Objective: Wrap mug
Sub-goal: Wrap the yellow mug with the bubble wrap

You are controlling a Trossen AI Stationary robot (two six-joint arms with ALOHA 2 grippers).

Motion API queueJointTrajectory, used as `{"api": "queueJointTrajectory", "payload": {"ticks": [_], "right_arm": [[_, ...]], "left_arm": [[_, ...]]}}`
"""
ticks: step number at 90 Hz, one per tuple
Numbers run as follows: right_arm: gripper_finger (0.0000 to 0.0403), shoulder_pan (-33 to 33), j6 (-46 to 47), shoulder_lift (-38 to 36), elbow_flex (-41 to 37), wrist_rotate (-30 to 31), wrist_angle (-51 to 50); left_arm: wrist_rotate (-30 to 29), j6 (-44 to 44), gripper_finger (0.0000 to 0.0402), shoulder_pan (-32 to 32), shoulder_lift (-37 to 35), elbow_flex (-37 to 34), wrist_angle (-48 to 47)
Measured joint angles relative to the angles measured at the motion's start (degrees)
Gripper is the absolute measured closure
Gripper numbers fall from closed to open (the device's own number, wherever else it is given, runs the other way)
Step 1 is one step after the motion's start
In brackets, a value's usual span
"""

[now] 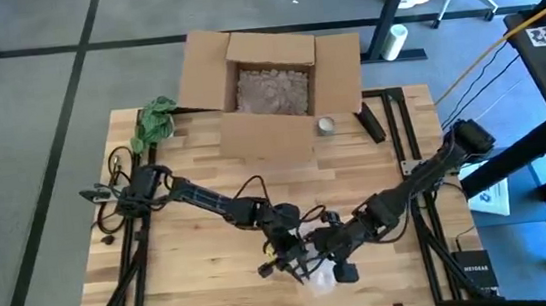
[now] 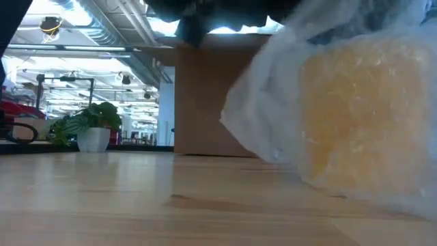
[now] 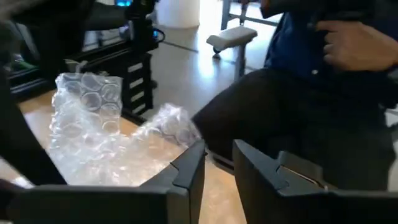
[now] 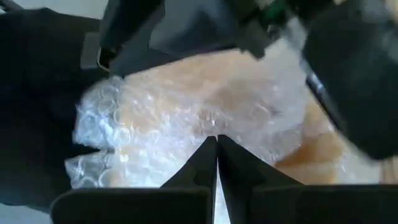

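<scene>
Your mug, a yellow bundle in bubble wrap, sits at the bench's near edge. The left claw is spread and empty; the right claw is pressed together against the wrap. Likely fragile, with slippery film; grip loose wrap edges.

Box sits at upper centre of the counter in the high view, plant just left of it, roll and bar just right. Wrapped mug lies at lower centre near the front edge, left end effector and right end effector meeting over it.
</scene>
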Motion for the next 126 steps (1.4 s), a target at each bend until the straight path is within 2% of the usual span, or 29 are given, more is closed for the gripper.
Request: {"api": "queueJointTrajectory", "payload": {"ticks": [23, 44, 53, 67, 72, 100, 126], "right_arm": [[0.0403, 0.0, -0.91, 0.91, 0.01, 0.39, 0.44], [0.0403, 0.09, -0.52, 3.66, 0.09, 1.1, 0.87], [0.0403, 0.0, -0.57, 5.59, 0.13, 0.95, 2.15], [0.0403, -1.19, 0.6, 7.76, 0.14, -0.47, 2.21], [0.0403, -1.87, 0.96, 8.47, 0.15, -1.25, 2.13], [0.0403, -3.65, 1.6, 11.38, 0.35, -4.67, 2.39], [0.0403, -3.65, 1.56, 11.74, 0.28, -4.5, 2.4]], "left_arm": [[6.71, -2.31, 0.0336, -0.34, -1.58, 0.0, -2.18], [6.58, -0.63, 0.0336, -1.87, -5.56, -0.08, -10.05], [1.74, 0.94, 0.0336, -3.0, -6.89, -0.13, -14.73], [-13.29, 4.74, 0.0336, -4.17, -9.47, 0.04, -25.64], [-16.97, 4.83, 0.0336, -4.17, -9.75, 0.07, -29.5], [-29.39, 0.66, 0.0336, -2.45, -10.18, -0.89, -39.05], [-38.25, -2.91, 0.0336, -2.67, -19.65, -6.66, -40.08]]}}
